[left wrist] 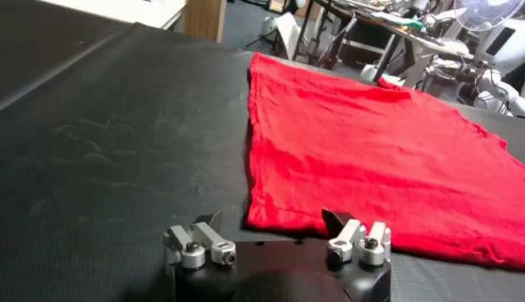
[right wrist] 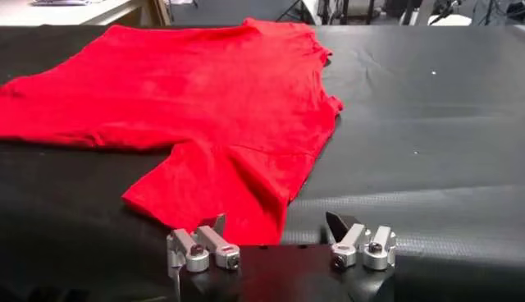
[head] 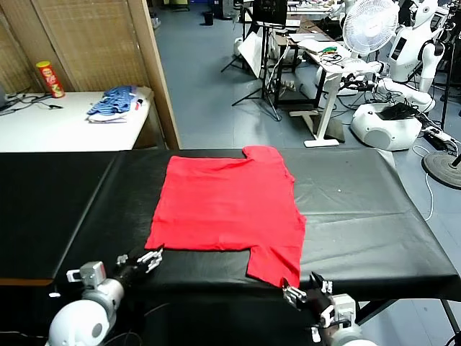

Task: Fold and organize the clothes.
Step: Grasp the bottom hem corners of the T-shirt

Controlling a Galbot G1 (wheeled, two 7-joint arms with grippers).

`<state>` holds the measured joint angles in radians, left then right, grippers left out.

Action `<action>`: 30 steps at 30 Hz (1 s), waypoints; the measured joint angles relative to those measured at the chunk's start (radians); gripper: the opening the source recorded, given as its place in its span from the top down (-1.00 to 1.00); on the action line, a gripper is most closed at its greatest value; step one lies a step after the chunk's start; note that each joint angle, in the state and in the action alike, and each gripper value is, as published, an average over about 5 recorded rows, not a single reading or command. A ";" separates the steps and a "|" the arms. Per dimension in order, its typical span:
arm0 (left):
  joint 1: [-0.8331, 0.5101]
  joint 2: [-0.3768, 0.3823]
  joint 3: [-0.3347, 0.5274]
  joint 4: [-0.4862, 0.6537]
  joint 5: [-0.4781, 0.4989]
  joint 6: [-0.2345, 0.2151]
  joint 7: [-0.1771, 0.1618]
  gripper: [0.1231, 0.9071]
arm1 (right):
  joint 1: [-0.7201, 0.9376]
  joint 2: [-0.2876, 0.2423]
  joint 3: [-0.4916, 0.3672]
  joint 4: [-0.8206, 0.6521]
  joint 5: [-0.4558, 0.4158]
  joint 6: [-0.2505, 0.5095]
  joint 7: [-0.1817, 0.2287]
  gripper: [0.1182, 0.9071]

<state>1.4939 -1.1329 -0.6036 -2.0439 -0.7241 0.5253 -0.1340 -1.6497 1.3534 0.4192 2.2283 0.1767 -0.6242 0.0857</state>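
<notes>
Two robot arms showed at the near edge of the head view, each with a rounded white and pale grey shell ending in a darker wrist section. The left gripper (left wrist: 273,221) had a glossy black body, with silver metal finger brackets on either side, each fixed with dark round screw heads and tipped with small black wedge-shaped pads. The right gripper (right wrist: 277,221) looked the same: a black housing, silver bracketed fingers with screws, and pointed black tips.
</notes>
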 joint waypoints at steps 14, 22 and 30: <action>-0.011 -0.007 0.001 0.031 0.042 -0.004 0.027 0.09 | 0.003 0.021 -0.017 -0.027 -0.012 0.007 0.009 0.90; -0.006 -0.020 0.018 0.016 0.050 -0.011 0.046 0.98 | -0.030 0.021 0.005 0.009 -0.015 -0.014 0.041 0.99; 0.041 -0.023 0.002 -0.051 0.075 0.013 0.015 0.99 | -0.124 0.001 0.057 0.120 -0.007 -0.025 0.045 0.99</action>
<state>1.5351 -1.1563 -0.6015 -2.0952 -0.6494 0.5382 -0.1187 -1.7741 1.3541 0.4759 2.3487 0.1698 -0.6497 0.1307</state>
